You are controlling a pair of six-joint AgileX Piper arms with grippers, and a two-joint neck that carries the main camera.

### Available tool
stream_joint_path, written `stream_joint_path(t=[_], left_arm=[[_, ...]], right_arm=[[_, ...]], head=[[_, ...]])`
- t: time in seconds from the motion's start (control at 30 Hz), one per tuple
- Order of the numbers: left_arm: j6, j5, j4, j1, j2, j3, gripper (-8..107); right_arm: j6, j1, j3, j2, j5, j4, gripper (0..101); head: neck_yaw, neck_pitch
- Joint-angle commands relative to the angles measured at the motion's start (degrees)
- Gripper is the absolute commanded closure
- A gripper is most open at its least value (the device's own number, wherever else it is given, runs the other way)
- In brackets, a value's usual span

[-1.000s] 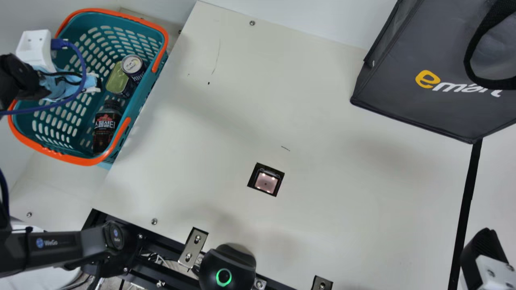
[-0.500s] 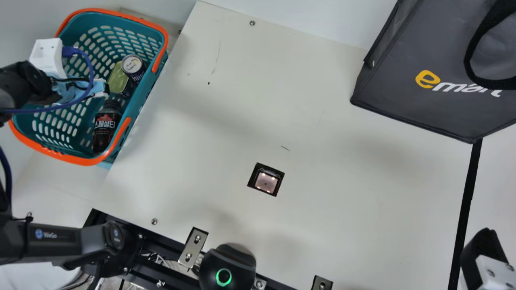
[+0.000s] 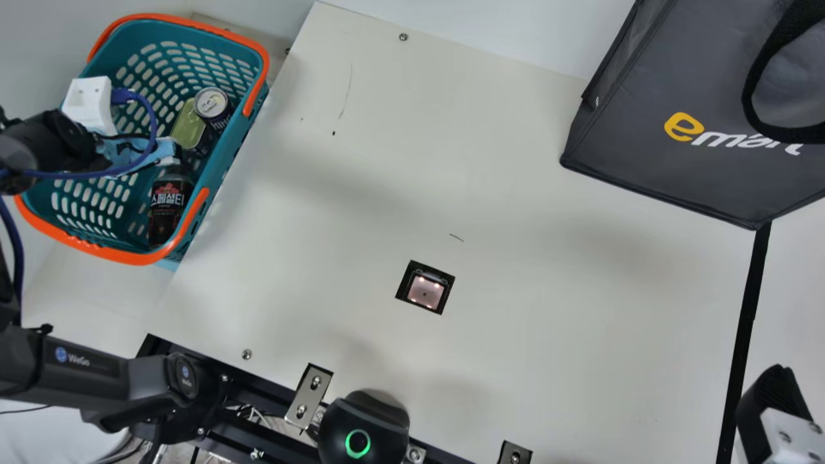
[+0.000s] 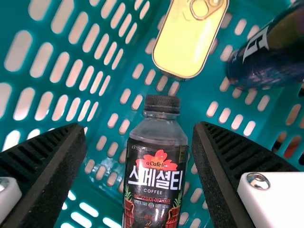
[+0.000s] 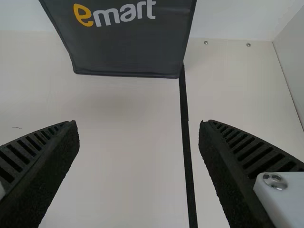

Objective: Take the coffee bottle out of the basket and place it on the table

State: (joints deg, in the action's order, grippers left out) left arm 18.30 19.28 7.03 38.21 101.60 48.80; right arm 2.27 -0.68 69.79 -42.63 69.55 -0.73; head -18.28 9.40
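L wrist view: L tool (image 3: pixel 158 151) spread wide; coffee bottle (image 4: pixel 156 190) showed btwn its fingers, touching neither, still in teal slotted basket (image 3: pixel 129 259). Ridged blk cap, clear shoulder, glossy label w/ red flower. Main view gave smooth orange rim + blk bag (image 3: pixel 644 129) w/ looped strap. R wrist view: R tool (image 3: pixel 776 399) spread, ribbed pads, above cream surface (image 5: pixel 128 142).

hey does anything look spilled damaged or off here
Nothing looks spilled, but the cream tabletop has a few dark, scratch-like marks. The dark-labelled coffee bottle in the teal plastic basket looks intact.
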Motion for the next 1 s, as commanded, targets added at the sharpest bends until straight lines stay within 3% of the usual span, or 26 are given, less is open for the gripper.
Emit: stream_joint_path(t=[0.0, 0.5, 0.97], left_arm=[[0.6, -0.7, 0.4, 0.0, 0.5, -0.2, 9], [6.4, -5.2, 6.0, 0.1, 6.2, -0.4, 9], [14.7, -5.9, 13.8, 0.3, 11.7, 2.5, 9]], right_arm=[[0.0, 0.0, 0.0, 0.0, 0.0, 0.0, 10], [0.0, 0.0, 0.0, 0.0, 0.0, 0.0, 10], [0.0, 0.0, 0.0, 0.0, 0.0, 0.0, 10]], head=[[-0.1, -1.5], [-0.1, -1.5], [-0.1, -1.5]])
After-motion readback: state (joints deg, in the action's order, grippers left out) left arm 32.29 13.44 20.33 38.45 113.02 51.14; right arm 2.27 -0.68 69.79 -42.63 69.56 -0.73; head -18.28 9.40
